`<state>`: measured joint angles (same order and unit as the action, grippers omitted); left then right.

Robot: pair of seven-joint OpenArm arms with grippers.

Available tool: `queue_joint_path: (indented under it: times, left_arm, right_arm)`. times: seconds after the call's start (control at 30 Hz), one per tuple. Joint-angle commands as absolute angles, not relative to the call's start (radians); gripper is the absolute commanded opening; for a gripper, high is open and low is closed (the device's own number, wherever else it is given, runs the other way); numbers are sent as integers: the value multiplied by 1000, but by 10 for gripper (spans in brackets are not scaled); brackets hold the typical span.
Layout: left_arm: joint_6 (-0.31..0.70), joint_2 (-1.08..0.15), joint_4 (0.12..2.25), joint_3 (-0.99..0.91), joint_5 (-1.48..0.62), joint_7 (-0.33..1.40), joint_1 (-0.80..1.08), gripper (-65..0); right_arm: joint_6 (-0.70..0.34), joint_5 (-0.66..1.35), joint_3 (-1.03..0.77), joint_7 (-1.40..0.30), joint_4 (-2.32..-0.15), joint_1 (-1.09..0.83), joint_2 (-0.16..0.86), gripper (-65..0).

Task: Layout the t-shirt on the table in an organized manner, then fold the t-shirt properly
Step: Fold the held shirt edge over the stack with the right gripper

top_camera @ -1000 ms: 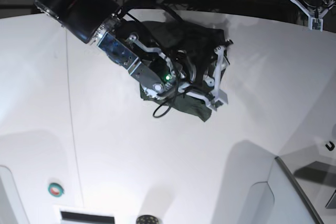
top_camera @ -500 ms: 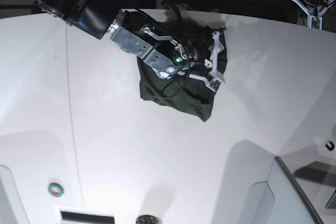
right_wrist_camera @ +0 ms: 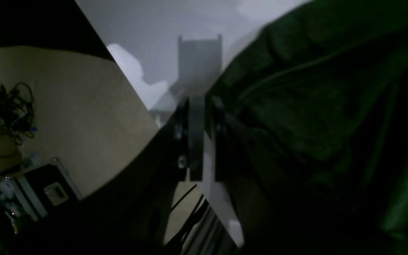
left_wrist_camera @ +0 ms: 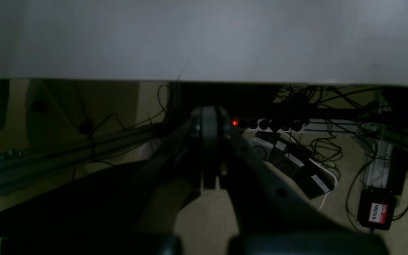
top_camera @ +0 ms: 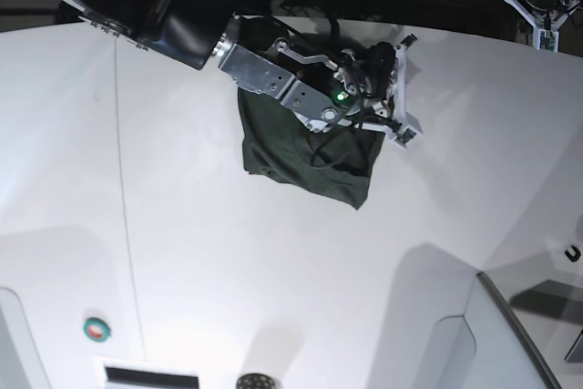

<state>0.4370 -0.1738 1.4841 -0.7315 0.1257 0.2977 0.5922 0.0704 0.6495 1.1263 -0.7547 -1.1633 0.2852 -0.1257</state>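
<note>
The dark green t-shirt (top_camera: 301,148) lies bunched on the white table (top_camera: 273,271) near its far edge. My right gripper (top_camera: 401,88) reaches in from the upper left and sits at the shirt's far right corner. In the right wrist view its fingertips (right_wrist_camera: 198,101) are pressed together at the edge of the t-shirt (right_wrist_camera: 313,106), over the table (right_wrist_camera: 175,24). My left gripper (top_camera: 549,38) hangs off the far right corner. In the left wrist view it (left_wrist_camera: 209,113) is shut on nothing, above the floor beside the table (left_wrist_camera: 204,35).
A thin dark seam (top_camera: 123,207) runs down the table's left side. A round green and red button (top_camera: 97,327) sits near the front left. A grey raised panel (top_camera: 510,334) fills the front right corner. A power strip (left_wrist_camera: 278,124) and cables lie beyond the far edge.
My right arm has swung up and right across the shirt to its far right corner, and its fingers have come together there. More of the shirt now shows. The left arm has not moved.
</note>
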Motion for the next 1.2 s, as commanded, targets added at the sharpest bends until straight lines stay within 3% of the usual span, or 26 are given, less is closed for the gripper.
queue_joint_path:
  times: [0.0, 0.33, 0.47, 0.53, 0.7, 0.93, 1.0, 1.1, 1.17]
  left_arm:
    - [427, -188, 1495, -736, 120, 280, 601, -650]
    - [427, -186, 1469, -737, 120, 280, 599, -650]
    - [427, -186, 1455, -737, 120, 280, 599, -650]
    - [427, -186, 1454, -739, 120, 280, 599, -650]
    - [427, -186, 1460, -739, 120, 280, 601, -650]
    - [427, -186, 1455, -739, 120, 280, 601, -650]
    - [427, -186, 1455, -739, 120, 280, 601, -650]
    - [427, -186, 1455, -739, 120, 278, 599, -650]
    - [427, -186, 1455, -739, 120, 278, 599, -650]
  right_arm:
    - [67, 654, 1130, -742, -1164, 308, -142, -621]
    - [77, 654, 1132, -739, -1267, 308, -142, -612]
    - [140, 654, 1132, -768, -1300, 300, -116, -611]
    - [143, 653, 1132, -766, -1297, 295, -113, -570]
    - [145, 653, 1132, -704, -1244, 295, -113, -387]
    - [140, 653, 1133, -656, -1142, 297, -120, -381]
    - [139, 653, 1133, -641, -1127, 297, -120, -423]
    - [117, 653, 1133, -641, -1133, 297, -120, -605]
    - [88, 653, 1133, -641, -1133, 298, -130, -647]
